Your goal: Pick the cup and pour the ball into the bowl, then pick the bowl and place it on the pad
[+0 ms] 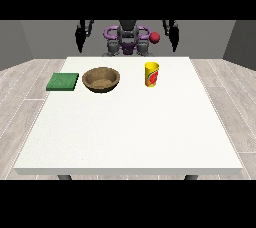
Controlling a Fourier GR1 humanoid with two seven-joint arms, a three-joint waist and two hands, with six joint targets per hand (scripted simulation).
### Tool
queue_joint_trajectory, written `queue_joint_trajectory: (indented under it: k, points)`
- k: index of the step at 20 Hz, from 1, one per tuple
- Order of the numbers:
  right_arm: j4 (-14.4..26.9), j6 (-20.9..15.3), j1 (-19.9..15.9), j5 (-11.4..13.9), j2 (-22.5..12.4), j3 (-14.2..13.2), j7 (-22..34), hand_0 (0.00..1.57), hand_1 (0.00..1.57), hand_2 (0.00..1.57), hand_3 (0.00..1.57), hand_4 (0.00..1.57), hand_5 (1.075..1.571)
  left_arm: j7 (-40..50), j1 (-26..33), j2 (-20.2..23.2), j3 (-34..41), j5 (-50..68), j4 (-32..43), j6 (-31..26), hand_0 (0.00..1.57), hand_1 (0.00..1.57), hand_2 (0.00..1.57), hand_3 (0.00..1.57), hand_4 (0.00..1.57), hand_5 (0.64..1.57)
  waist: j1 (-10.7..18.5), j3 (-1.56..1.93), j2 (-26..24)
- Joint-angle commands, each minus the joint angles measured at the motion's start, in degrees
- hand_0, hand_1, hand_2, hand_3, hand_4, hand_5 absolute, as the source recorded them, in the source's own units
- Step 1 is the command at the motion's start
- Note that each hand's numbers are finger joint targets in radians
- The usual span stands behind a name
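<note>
A yellow cup (151, 74) with a red mark stands upright on the white table (130, 132), right of centre near the far edge. Above and behind it a small red ball (155, 37) shows against the robot's torso, and I cannot tell what holds it. To the cup's left sits a brown bowl (101, 79), with a flat green pad (63, 81) further left. The hand at the view's left (80, 36) and the hand at the view's right (173, 35) hang behind the table's far edge with fingers straight, both well away from the objects and holding nothing.
The table's edges drop off on all sides to a grey plank floor (20, 92). A broad white stretch of table lies between the objects and the near edge.
</note>
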Motion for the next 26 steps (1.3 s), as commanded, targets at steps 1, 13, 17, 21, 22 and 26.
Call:
queue_joint_trajectory:
  k: [1, 13, 17, 21, 22, 26]
  points:
    - [-3.3, 0.1, -0.1, -0.2, -1.2, -0.3, 2.1, 0.00, 0.00, 0.00, 0.00, 0.87, 1.533, 2.1, -0.3, 1.4, 0.4, 0.0, -3.3, 0.0, 0.00, 0.00, 0.00, 0.00, 0.66, 1.566, -0.1, -0.91, -8.8]
    - [-19.1, -3.9, 0.7, -7.3, 0.4, 0.4, 30.2, 0.00, 0.00, 0.00, 0.00, 0.86, 1.531, 26.1, -1.3, -4.9, -5.1, 3.1, -15.7, 8.9, 0.00, 0.00, 0.00, 0.00, 0.62, 1.564, -3.3, -1.58, -21.8]
    - [-26.6, -2.8, 3.6, -8.5, -0.1, 0.0, 29.2, 0.00, 0.00, 0.00, 0.00, 0.77, 1.544, 27.0, -6.2, -4.9, -4.3, -0.5, -17.0, 11.7, 0.00, 0.00, 0.00, 0.00, 0.57, 1.559, -5.9, -1.57, -16.1]
    - [-20.6, -2.7, -1.8, -5.0, 1.7, 0.1, 17.3, 0.00, 0.00, 0.00, 0.00, 0.74, 1.546, 15.0, -10.5, -5.0, -3.8, -1.4, -12.2, 10.1, 0.00, 0.00, 0.00, 0.00, 0.61, 1.555, -4.3, -1.57, -4.0]
    - [-20.0, -1.5, -3.9, -7.2, -0.2, -3.2, 16.8, 0.00, 0.00, 0.00, 0.00, 0.72, 1.540, 13.1, -10.3, -3.9, -3.3, 0.4, -11.4, 7.6, 0.00, 0.00, 0.00, 0.00, 0.61, 1.555, -4.0, -1.57, -1.9]
    - [-16.6, -0.4, -3.7, -6.5, 2.2, -1.8, 8.0, 0.00, 0.00, 0.00, 0.09, 0.71, 1.545, 2.9, -11.9, -3.8, -1.9, -0.6, -6.2, 8.6, 0.00, 0.00, 0.00, 0.00, 0.55, 1.526, -4.8, -1.57, 5.3]
